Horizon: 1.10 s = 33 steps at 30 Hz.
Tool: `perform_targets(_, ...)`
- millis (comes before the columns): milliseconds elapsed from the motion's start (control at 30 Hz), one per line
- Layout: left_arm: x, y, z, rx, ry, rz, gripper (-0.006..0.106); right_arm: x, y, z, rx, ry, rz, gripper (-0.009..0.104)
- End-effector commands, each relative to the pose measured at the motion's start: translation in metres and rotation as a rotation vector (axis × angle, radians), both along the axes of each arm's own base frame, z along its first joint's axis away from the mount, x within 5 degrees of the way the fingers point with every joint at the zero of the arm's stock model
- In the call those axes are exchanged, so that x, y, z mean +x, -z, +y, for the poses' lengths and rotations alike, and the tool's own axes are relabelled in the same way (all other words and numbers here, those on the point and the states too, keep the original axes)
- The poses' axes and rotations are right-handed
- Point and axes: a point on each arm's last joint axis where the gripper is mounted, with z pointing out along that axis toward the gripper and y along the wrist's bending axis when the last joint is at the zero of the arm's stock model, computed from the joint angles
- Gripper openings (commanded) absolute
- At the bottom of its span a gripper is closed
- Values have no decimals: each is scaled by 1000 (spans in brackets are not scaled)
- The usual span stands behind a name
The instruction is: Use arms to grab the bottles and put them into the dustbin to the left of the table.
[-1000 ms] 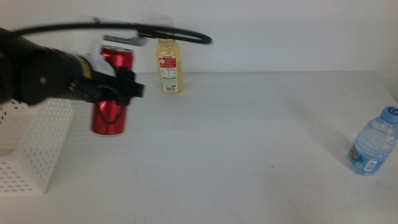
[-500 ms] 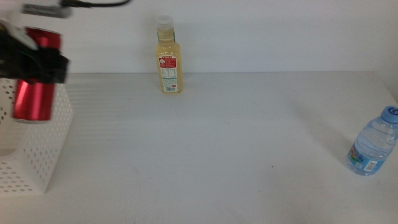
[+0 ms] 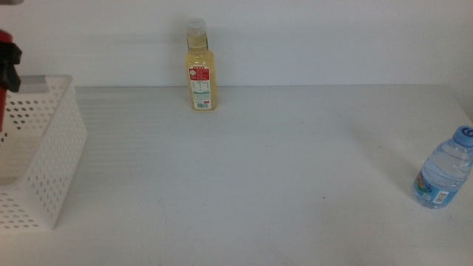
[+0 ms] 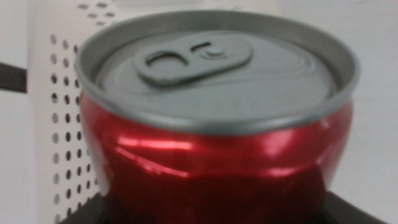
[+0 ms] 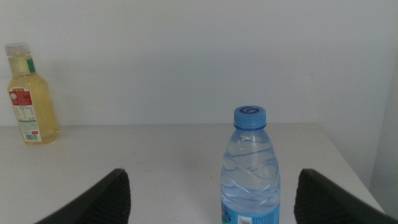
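At the far left edge of the middle view, my left gripper [image 3: 9, 65] holds the slim red can [image 3: 3, 38] above the white perforated dustbin [image 3: 46, 155]; only a sliver of each shows. The left wrist view is filled by the can [image 4: 217, 149], its grey top upward, with the dustbin wall [image 4: 59, 124] behind it. The yellow-liquid bottle [image 3: 200, 70] stands at the back of the table [image 3: 259, 170]. The small water bottle [image 3: 442, 168] stands at the right edge. My right gripper [image 5: 212, 177] is open, facing the water bottle [image 5: 250, 168] from a short distance; the yellow bottle [image 5: 28, 93] is farther off.
A plain white wall rises behind the table. The table's right edge runs just beyond the water bottle.
My left arm has carried the red can leftward from the table to above the dustbin, almost out of the middle view. Both bottles have stayed put.
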Motion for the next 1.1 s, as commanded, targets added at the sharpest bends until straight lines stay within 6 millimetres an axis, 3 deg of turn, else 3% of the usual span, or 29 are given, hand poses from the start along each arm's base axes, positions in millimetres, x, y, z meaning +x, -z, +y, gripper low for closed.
perform_targets(0, -1, -25, 8, 13, -22, -105, -5, -3, -11, 0, -11, 7, -110, 74)
perform_targets(333, 21, 20, 32, -10, -37, 19, -5, -3, -11, 0, -11, 7, -110, 74)
perform_targets(767, 41, 70, 42, -22, -27, 156, -5, -3, -11, 0, -11, 7, -110, 74)
perform_targets(1067, 47, 91, 46, -14, -26, 214, -3, -3, -11, 0, -11, 7, -110, 74)
